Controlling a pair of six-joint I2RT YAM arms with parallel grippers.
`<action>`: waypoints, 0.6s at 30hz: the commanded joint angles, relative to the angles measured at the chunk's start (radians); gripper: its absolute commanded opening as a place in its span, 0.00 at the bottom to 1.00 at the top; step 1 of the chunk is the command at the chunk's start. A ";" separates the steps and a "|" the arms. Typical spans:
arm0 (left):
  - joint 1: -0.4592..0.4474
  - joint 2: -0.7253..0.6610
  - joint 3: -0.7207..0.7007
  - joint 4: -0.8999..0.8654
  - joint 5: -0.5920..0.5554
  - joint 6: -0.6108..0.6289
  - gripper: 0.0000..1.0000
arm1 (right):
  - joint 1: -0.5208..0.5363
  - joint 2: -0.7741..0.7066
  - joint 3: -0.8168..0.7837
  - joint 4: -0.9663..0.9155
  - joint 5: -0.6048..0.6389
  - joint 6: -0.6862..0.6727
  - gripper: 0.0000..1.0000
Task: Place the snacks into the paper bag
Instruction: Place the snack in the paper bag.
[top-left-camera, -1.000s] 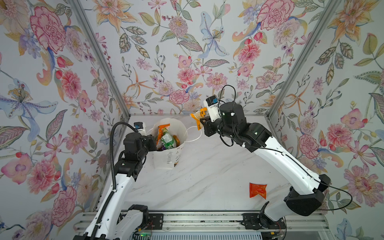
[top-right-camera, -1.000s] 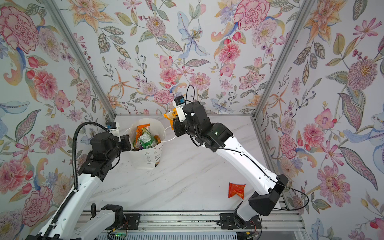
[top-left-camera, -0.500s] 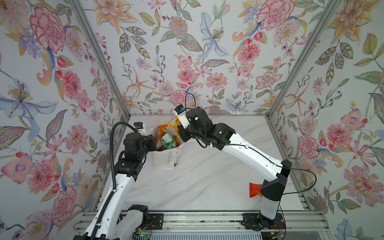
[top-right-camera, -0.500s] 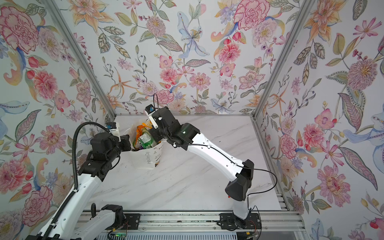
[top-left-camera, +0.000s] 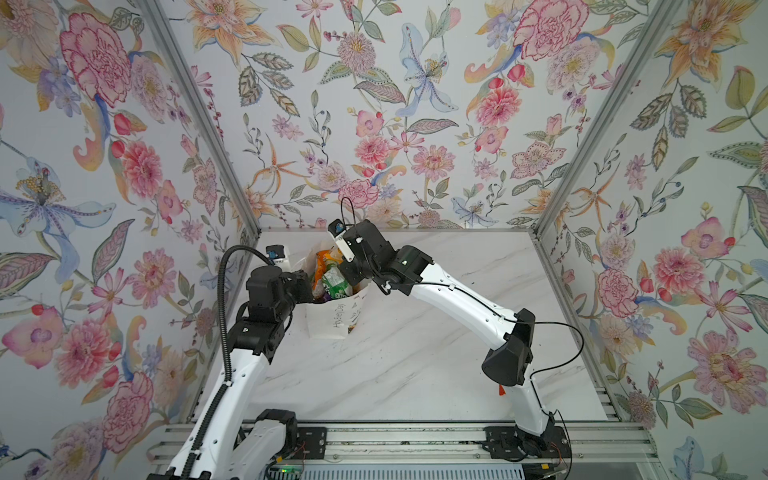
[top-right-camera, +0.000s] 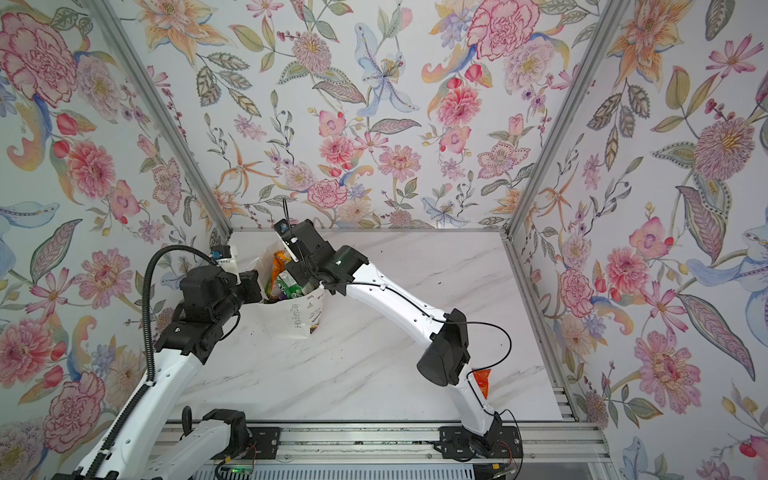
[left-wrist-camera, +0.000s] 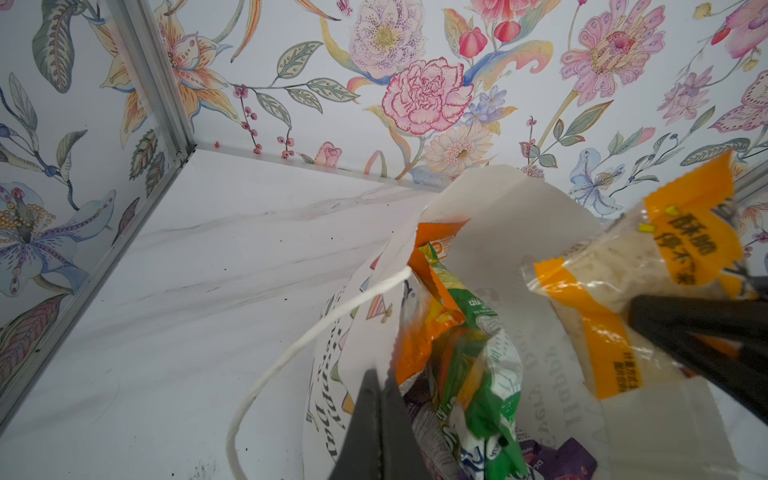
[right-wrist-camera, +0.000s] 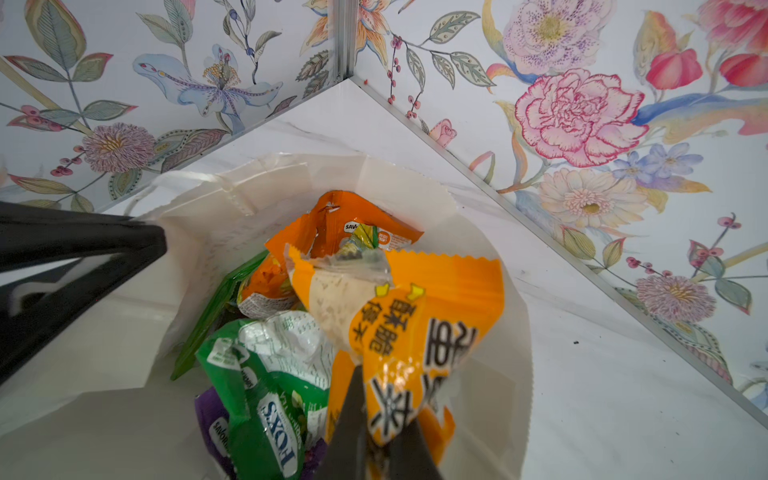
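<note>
The white paper bag stands at the back left of the table with its mouth held wide. My left gripper is shut on the bag's near rim. Snacks fill the bag: a green FOX'S packet, an orange packet and a purple one. My right gripper is shut on an orange sachet, which hangs in the bag's mouth just above the other packets. One more orange packet lies on the table by the right arm's base.
Floral walls close in right behind and to the left of the bag. A white cord handle hangs outside the bag onto the marble table. The right arm's elbow stands over the table's front right.
My right arm has swung left from the back middle, carrying the orange sachet over to the bag's mouth and down into it. The left gripper has kept its hold on the rim.
</note>
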 joint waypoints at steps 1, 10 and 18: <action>0.007 -0.016 0.007 -0.039 0.011 -0.019 0.00 | -0.010 0.023 0.032 -0.029 0.038 -0.015 0.07; 0.008 -0.019 0.059 -0.082 -0.017 0.007 0.00 | -0.010 0.107 0.075 -0.029 0.059 -0.037 0.07; 0.009 -0.001 0.108 -0.139 -0.018 0.027 0.00 | 0.015 0.128 0.072 -0.028 0.087 -0.062 0.25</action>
